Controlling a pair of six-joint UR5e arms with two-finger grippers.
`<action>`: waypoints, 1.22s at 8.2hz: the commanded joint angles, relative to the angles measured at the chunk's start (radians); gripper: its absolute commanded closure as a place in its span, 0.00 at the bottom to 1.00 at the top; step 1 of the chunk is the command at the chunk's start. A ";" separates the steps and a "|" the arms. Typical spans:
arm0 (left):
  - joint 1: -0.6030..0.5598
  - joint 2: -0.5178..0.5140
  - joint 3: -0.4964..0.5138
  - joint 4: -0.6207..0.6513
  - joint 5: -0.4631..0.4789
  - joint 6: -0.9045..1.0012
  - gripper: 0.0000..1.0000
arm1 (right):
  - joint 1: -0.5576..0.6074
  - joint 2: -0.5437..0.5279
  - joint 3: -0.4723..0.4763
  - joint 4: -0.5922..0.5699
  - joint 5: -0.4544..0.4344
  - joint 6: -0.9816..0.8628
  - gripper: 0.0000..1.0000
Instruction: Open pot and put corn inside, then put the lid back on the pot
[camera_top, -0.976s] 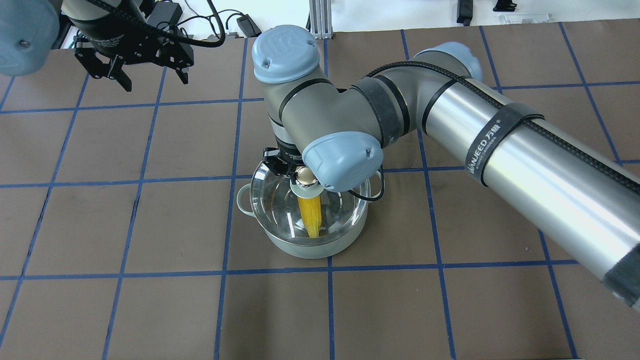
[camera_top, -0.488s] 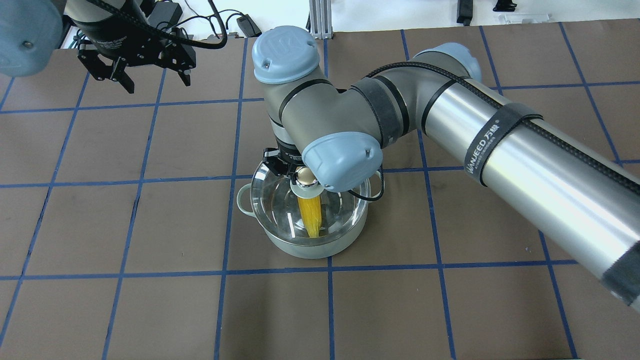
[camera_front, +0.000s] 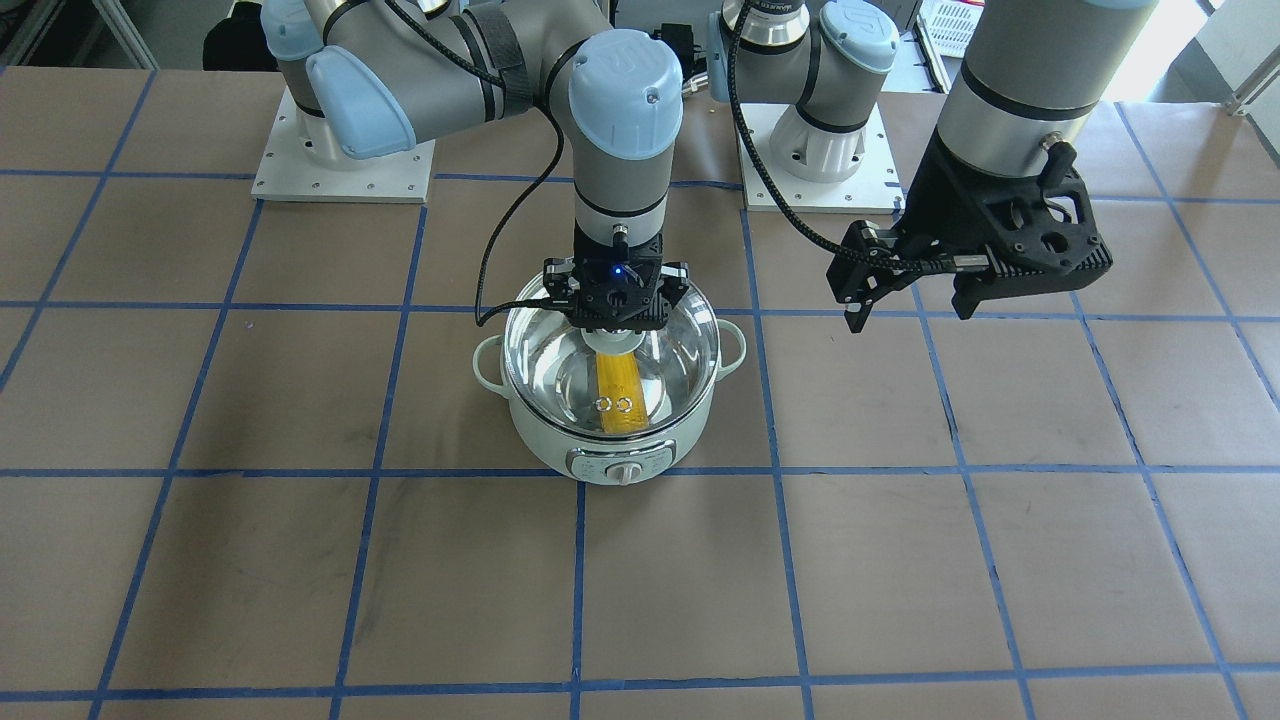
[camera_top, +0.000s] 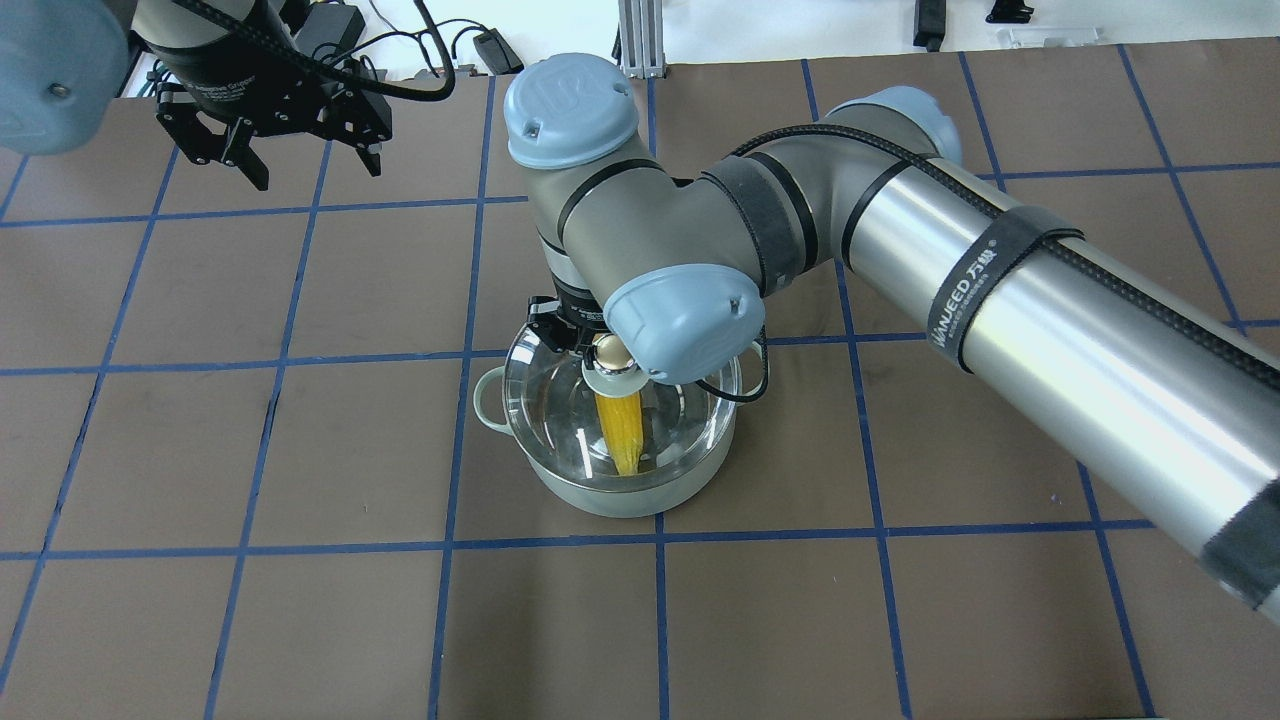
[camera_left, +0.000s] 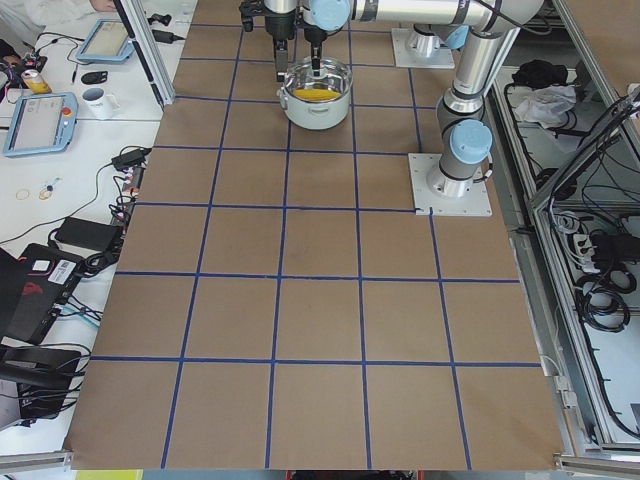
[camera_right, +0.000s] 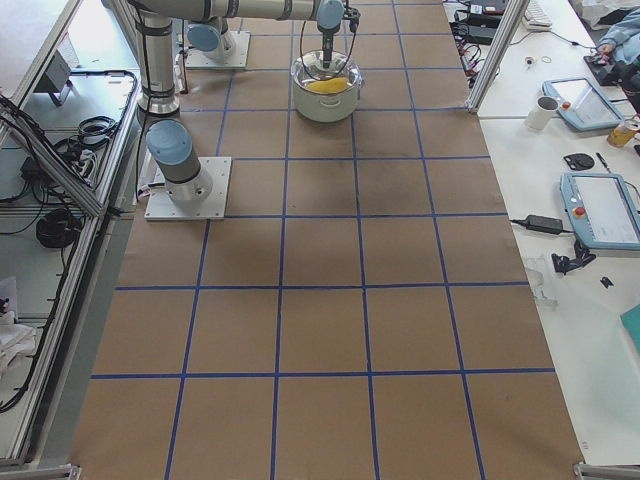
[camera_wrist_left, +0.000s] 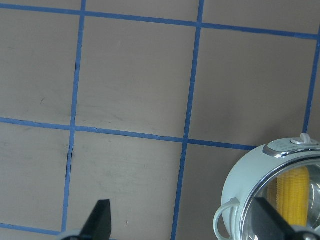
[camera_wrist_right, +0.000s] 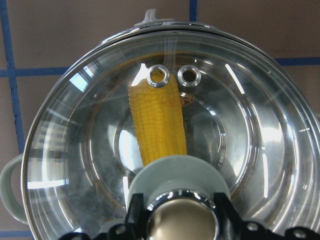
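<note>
The pale green pot stands mid-table with the clear glass lid sitting on it. The yellow corn lies inside and shows through the glass. My right gripper points straight down over the lid. In the right wrist view its fingers flank the shiny ball of the knob, shut on it. My left gripper hangs open and empty above the table, well off to the pot's side. The left wrist view catches the pot and corn at its lower right.
Brown table surface with a blue tape grid. The right arm's big wrist joints hang over the far side of the pot. Cables and small gear lie beyond the table's far edge.
My left gripper has stayed where it was, off to the pot's side. The right arm, lid, pot and corn have not moved.
</note>
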 joint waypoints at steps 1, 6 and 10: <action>-0.001 0.003 -0.028 0.009 -0.009 0.000 0.00 | 0.000 0.000 0.000 -0.002 -0.019 0.004 0.69; -0.001 0.005 -0.028 0.011 -0.006 0.000 0.00 | 0.000 0.002 0.001 -0.045 -0.003 0.001 0.70; -0.001 0.005 -0.028 0.011 -0.006 0.000 0.00 | 0.000 0.002 0.001 -0.043 -0.018 -0.002 0.58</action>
